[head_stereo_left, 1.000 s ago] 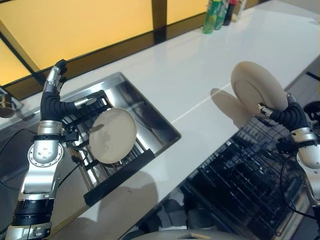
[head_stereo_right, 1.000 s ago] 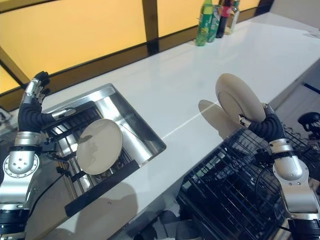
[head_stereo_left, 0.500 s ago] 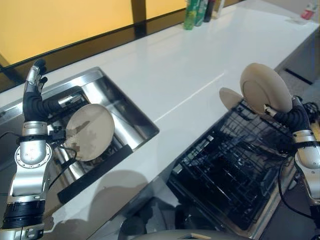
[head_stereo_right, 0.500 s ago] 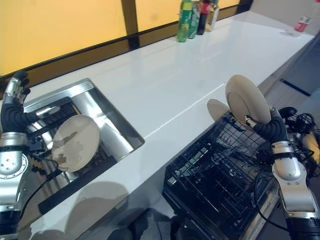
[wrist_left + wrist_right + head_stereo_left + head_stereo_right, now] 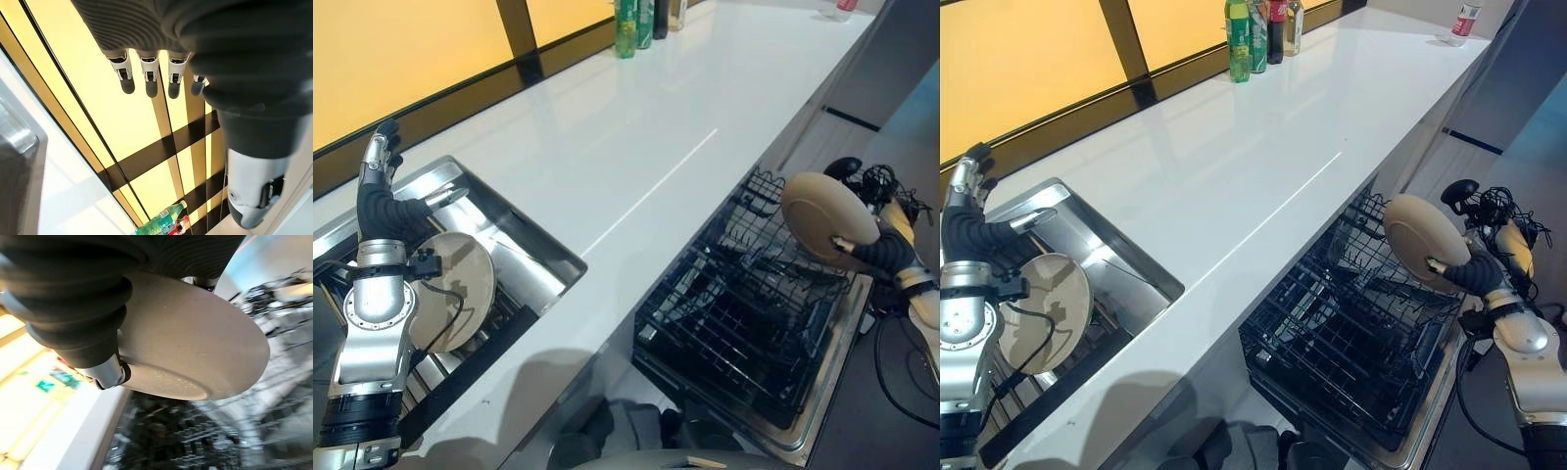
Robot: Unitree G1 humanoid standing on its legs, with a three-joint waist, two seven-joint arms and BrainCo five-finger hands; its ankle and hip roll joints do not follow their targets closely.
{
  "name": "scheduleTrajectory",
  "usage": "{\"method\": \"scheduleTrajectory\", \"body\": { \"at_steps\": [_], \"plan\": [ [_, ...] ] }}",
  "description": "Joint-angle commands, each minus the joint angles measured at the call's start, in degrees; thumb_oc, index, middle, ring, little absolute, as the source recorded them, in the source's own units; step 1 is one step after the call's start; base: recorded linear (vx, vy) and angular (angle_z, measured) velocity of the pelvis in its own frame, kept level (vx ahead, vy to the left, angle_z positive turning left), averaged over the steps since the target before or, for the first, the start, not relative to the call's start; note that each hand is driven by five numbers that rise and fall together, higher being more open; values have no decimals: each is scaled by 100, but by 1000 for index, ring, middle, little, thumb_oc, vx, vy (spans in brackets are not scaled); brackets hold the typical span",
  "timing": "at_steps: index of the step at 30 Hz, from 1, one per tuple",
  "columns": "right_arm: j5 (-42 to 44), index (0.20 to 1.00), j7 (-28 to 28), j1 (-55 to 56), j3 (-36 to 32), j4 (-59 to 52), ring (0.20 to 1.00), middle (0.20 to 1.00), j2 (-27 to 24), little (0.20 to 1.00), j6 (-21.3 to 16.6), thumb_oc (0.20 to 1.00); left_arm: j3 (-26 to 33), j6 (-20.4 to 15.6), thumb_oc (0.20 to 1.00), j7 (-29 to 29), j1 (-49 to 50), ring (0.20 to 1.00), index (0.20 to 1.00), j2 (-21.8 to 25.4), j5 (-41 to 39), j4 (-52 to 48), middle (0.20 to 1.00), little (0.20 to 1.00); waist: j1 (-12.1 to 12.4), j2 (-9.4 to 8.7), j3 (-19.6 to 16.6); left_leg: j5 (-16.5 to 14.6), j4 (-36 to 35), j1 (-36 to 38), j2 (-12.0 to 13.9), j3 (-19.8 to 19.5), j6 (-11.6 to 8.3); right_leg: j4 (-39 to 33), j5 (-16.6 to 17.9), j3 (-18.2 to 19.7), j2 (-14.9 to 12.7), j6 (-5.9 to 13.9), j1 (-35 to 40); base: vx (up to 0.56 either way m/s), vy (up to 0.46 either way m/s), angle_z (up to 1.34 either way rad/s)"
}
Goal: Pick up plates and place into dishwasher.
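Beige plate [image 5: 826, 219] tilted above black dishwasher rack [image 5: 744, 323].

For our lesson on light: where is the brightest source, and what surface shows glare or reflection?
Left eye view: the yellow window glows brightest, and the white counter below it gleams with its light. Left wrist view: the left hand stands backlit against that window.

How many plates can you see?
2. One plate is held in the right hand above the dishwasher rack. The other plate stands in the sink, beside the left arm. More may be hidden.
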Motion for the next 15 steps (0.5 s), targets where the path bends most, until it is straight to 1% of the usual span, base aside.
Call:
{"method": "scheduleTrajectory", "body": {
  "at_steps": [1, 2, 3, 6, 8, 11, 15],
  "plan": [
    [-166, 200, 294, 203, -460, -38, 200, 200, -410, 200, 0, 200, 356, -438, 1000, 187, 55, 1000, 1000, 321, -48, 179, 1000, 1000, -152, -64, -457, 652, 76, -879, 475, -104, -272, 121, -310, -4, -344, 412, 270, -46, 25, 1],
    [-189, 200, 348, 240, -481, -44, 200, 200, -406, 200, 27, 200, 362, -439, 1000, 184, 66, 1000, 1000, 323, -49, 177, 1000, 1000, -153, -62, -462, 656, 72, -878, 473, -100, -275, 120, -307, -1, -345, 414, 267, -60, 42, 2],
    [-240, 200, 643, 396, -509, -18, 200, 200, -418, 200, 36, 200, 402, -424, 1000, 201, 90, 1000, 1000, 336, -52, 180, 1000, 1000, -202, -56, -458, 665, 52, -856, 463, -79, -287, 107, -290, 30, -354, 431, 256, -45, 33, 1],
    [-228, 200, 1250, 510, -399, -3, 200, 200, -474, 200, -6, 200, 397, -414, 1000, 207, 91, 1000, 1000, 350, -51, 142, 1000, 1000, -205, -53, -467, 691, -29, -816, 426, -57, -297, 10, -229, 47, -383, 465, 271, -43, 19, 1],
    [-145, 200, 1463, 403, -200, 68, 200, 200, -514, 200, -50, 200, 296, -405, 1000, 224, 7, 1000, 1000, 353, -3, 165, 1000, 1000, -190, -46, -468, 705, -67, -793, 407, -55, -301, -51, -193, 44, -398, 480, 296, -16, 3, -1],
    [52, 200, 1614, 214, 41, 141, 200, 200, -527, 200, -117, 200, 163, -430, 1000, 225, -95, 1000, 1000, 335, 35, 229, 1000, 1000, -162, -26, -469, 735, -104, -787, 404, -58, -315, -96, -174, 29, -404, 492, 331, 0, 0, 0],
    [520, 200, 1810, -82, 412, 197, 200, 200, -389, 200, -295, 200, -17, -454, 1000, 224, -220, 1000, 1000, 285, 98, 296, 1000, 1000, -115, 14, -462, 779, -147, -796, 403, -75, -326, -107, -189, 5, -398, 499, 370, -4, 15, 1]
  ]
}}
